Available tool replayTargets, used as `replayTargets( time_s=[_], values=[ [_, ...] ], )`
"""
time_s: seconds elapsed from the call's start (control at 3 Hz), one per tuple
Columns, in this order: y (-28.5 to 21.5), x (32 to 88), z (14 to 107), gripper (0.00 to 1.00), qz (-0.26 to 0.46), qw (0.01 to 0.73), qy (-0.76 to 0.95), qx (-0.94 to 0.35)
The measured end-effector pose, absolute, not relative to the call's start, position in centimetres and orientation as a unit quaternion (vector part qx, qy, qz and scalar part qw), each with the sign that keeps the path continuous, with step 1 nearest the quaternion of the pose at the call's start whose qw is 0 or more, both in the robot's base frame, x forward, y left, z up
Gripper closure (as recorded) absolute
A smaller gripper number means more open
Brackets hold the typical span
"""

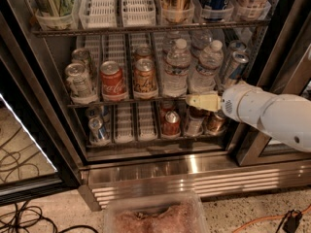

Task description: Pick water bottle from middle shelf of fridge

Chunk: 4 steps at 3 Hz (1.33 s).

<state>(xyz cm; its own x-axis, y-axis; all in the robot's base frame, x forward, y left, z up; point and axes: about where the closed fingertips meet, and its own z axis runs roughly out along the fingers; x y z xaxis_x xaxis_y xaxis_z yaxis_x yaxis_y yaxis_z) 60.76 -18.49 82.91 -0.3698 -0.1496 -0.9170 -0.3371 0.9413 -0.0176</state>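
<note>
Two water bottles stand on the middle shelf (92, 103) of the fridge (160, 166): one in the centre lane (176, 69) and one to its right (206, 66), both clear and ribbed with white caps. My gripper (190, 100) is cream-coloured and points left. It sits at the shelf's front edge, just below the base of the two bottles and in front of them. It holds nothing that I can see. The white arm (272, 113) reaches in from the right.
On the middle shelf a silver can (79, 81), a red cola can (112, 80) and a brown can (145, 78) stand left of the bottles, and a tilted can (234, 67) to the right. Cans stand on the lower shelf (171, 123), with two empty lanes between them. A plastic tub (155, 215) and cables (24, 217) lie on the floor.
</note>
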Motion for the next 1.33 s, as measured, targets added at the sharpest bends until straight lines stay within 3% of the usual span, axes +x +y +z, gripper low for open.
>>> replayTargets(
  time_s=[0.67, 1.0, 1.33],
  values=[
    [-17.6, 60.9, 83.7, 0.0, 0.118, 0.575, 0.799, -0.126],
    [-17.1, 60.9, 83.9, 0.16, 0.128, 0.582, 0.793, -0.123],
    [-17.0, 60.9, 83.8, 0.2, 0.13, 0.584, 0.792, -0.122]
  ],
)
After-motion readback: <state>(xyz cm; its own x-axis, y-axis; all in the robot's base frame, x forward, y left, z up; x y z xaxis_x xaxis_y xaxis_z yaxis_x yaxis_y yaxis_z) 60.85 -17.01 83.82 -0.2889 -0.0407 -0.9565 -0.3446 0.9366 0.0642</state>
